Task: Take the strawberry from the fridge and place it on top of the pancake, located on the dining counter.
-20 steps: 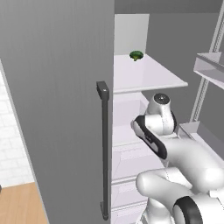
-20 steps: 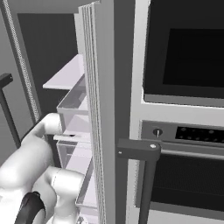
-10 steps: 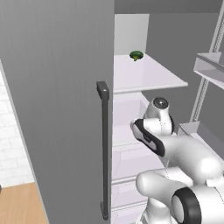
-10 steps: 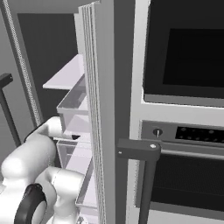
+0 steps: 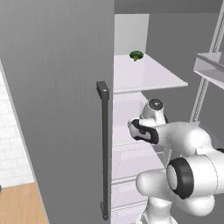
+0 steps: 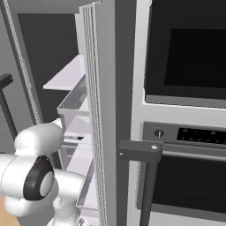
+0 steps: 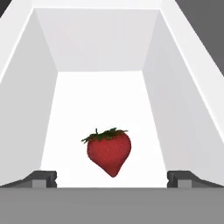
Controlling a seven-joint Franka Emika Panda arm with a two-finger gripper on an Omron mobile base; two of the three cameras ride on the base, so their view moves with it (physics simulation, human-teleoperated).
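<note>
- Hand view, nearest: we saw the gripper (image 7: 112, 179) with its two dark fingertips (image 7: 41, 178) spread wide apart at the bottom edge, nothing between them touching either tip.
- Just past the tips, the strawberry (image 7: 109, 151) lay on the white floor of a fridge compartment, green cap up, point down toward the camera, roughly centred between the fingers but clear of both.
- We noted white side walls and a white back wall (image 7: 99, 43) closing in the compartment around the berry.
- Left base view: the white arm (image 5: 183, 170) reached from the lower right into the fridge (image 5: 57, 87), its wrist at the level below the white shelf (image 5: 144, 76).
- We saw the grey fridge door in front with a long dark vertical handle (image 5: 104, 148).
- Farther back on that shelf sat a small green broccoli-like item (image 5: 136, 55), well apart from the arm.
- Right base view: we saw the open door edge-on, clear door bins (image 6: 73, 103) behind it, and the arm at lower left.
- To the right stood a wall oven (image 6: 185, 110) with a dark window and a knob (image 6: 158, 133), and in front of it the open fridge door's dark bar handle (image 6: 140, 152).
- We found no readable brand, label or writing; marks on the oven panel were too small to read.
</note>
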